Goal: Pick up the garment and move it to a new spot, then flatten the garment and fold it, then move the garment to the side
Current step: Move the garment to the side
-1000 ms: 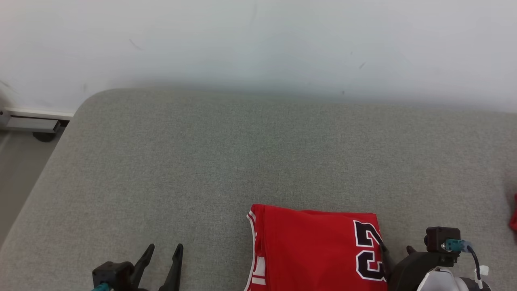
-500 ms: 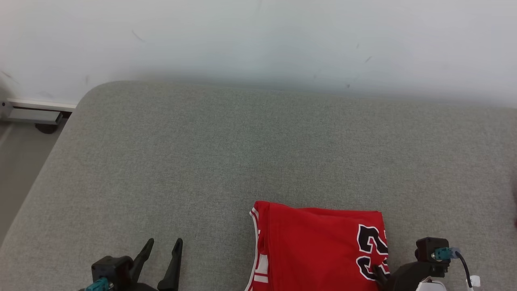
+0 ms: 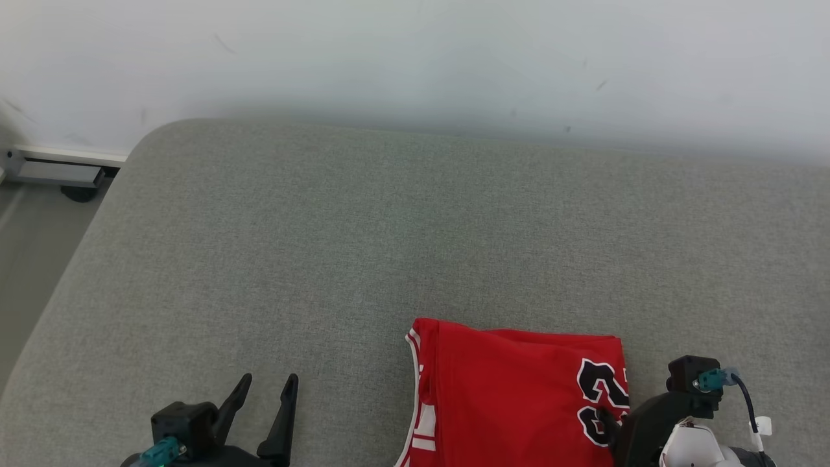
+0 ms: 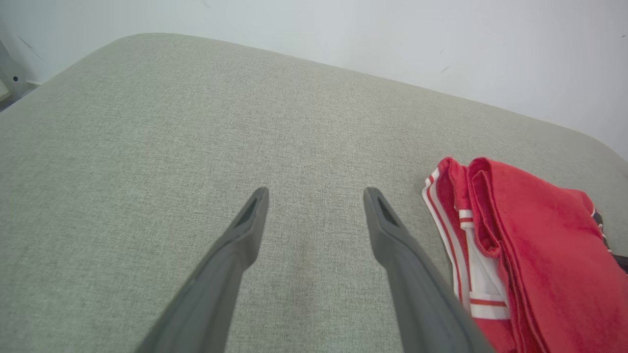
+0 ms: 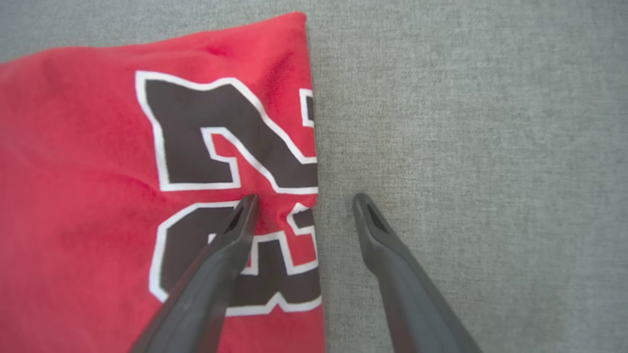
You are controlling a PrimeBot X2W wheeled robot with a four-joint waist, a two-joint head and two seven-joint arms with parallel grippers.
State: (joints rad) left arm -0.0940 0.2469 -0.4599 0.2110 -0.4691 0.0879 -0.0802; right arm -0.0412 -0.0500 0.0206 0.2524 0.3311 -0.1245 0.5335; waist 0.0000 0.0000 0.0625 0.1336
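The garment (image 3: 512, 395) is a red jersey with a black, white-edged number, lying folded on the grey cushion (image 3: 363, 246) near its front edge. My right gripper (image 5: 305, 201) is open and straddles the jersey's right edge: one finger (image 5: 230, 240) lies on the number print, the other (image 5: 387, 250) over bare cushion. Its dark wrist housing (image 3: 655, 415) sits at the jersey's right side. My left gripper (image 3: 269, 383) hovers open and empty over the cushion, to the left of the jersey. In the left wrist view this gripper (image 4: 316, 196) has the garment (image 4: 530, 245) off to its right.
A white wall (image 3: 415, 58) runs behind the cushion. The cushion's rounded left edge drops to the floor (image 3: 32, 259), where a pale baseboard fixture (image 3: 58, 172) sits. Bare cushion stretches ahead of and left of the jersey.
The whole head picture has shifted, so the camera moved. My right gripper has edged slightly inward over the number print. The left gripper holds its place; both stay open.
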